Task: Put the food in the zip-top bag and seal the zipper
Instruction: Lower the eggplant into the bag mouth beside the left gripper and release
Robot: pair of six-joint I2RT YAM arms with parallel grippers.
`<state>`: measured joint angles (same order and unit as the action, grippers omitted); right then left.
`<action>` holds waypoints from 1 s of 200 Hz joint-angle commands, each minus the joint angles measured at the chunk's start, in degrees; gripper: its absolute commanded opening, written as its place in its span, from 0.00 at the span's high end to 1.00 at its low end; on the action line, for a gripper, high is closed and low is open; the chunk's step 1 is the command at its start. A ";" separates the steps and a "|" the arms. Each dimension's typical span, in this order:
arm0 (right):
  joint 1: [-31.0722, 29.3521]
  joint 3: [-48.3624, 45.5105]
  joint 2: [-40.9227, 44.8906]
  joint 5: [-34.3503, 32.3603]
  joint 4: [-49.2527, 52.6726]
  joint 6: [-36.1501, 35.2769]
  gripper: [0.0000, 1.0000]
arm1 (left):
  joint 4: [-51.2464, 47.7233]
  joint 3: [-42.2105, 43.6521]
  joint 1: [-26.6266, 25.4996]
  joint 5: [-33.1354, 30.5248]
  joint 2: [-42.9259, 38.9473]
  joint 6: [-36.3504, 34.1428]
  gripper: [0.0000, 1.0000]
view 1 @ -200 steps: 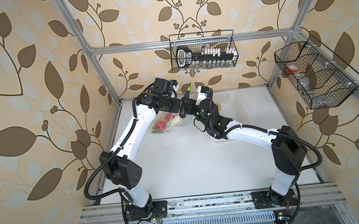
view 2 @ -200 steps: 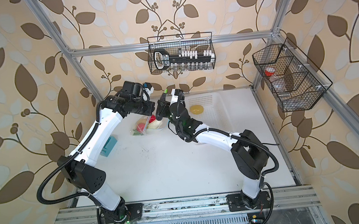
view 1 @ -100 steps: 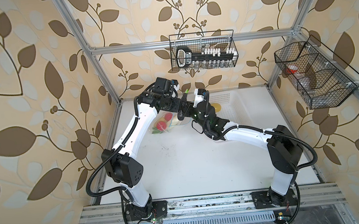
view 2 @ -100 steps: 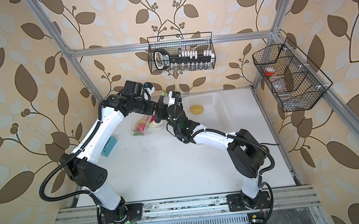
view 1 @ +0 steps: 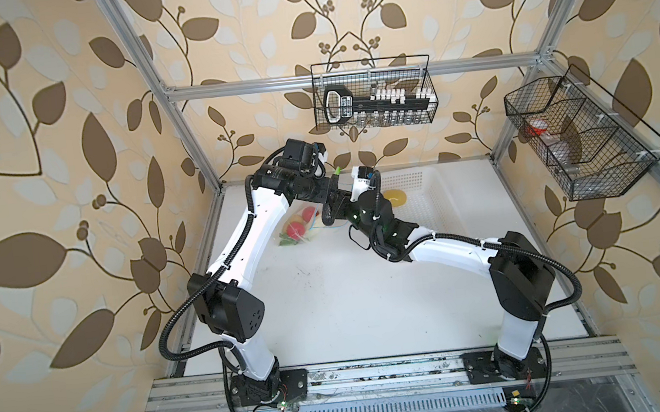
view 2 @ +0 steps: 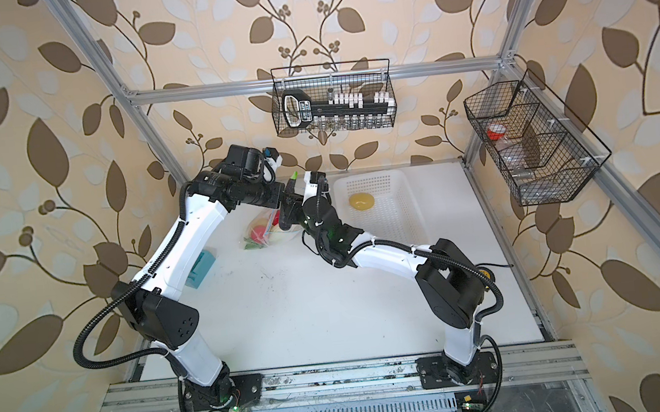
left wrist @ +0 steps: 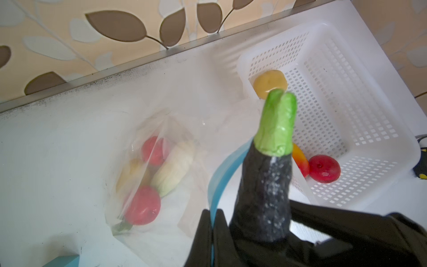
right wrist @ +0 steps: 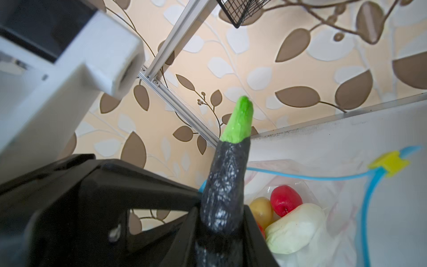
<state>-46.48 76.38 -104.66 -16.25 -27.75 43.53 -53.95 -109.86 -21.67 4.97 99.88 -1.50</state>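
Observation:
The clear zip-top bag (left wrist: 161, 129) lies on the white table with a red tomato (left wrist: 143, 205), a white-green cabbage (left wrist: 173, 168) and a potato (right wrist: 261, 210) inside. My left gripper (left wrist: 211, 211) is shut on the blue zipper (left wrist: 221, 175) and holds the mouth edge up. The zipper's yellow end (right wrist: 390, 161) sits at the far corner. My right gripper (right wrist: 219, 222) is shut on the dark eggplant (right wrist: 226, 185), whose green tip points up, right at the bag's mouth. In both top views the bag (view 1: 297, 229) (view 2: 260, 233) lies under the two wrists.
The white perforated basket (left wrist: 346, 104) (view 2: 399, 208) stands right of the bag and holds a potato (left wrist: 270, 82), a mango (left wrist: 300, 161) and a red tomato (left wrist: 324, 168). A teal block (view 2: 201, 268) lies by the left arm. Two wire baskets hang on the walls.
My right gripper has moved the eggplant slightly leftward at the bag's mouth. The left gripper has stayed on the zipper edge.

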 commanded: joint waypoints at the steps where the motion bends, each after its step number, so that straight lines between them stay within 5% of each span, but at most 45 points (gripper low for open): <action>1: -0.94 -1.35 -1.72 -0.31 0.38 -1.21 0.82 | 1.04 -2.94 -0.48 0.89 -0.38 -0.05 1.00; 78: -1.32 -0.57 -3.36 -3.56 4.43 -2.15 0.77 | 1.11 -3.38 -0.48 0.04 -0.50 -0.09 1.00; 134: -1.01 6.37 -6.91 -0.96 10.19 -2.41 0.65 | 1.09 -3.37 -0.48 0.30 -0.82 -0.16 1.00; 168: -0.50 10.38 -9.14 0.86 14.18 -1.44 0.45 | 1.05 -3.50 -0.48 0.53 -0.81 -0.08 1.00; 200: 0.42 10.24 -8.45 2.57 14.06 -0.69 0.38 | 1.20 -3.31 -0.48 0.48 -0.90 -0.02 1.00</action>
<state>-46.78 85.54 -112.66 -15.62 -15.40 42.26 -54.17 -110.91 -21.78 4.45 100.01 -1.50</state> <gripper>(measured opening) 0.612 0.048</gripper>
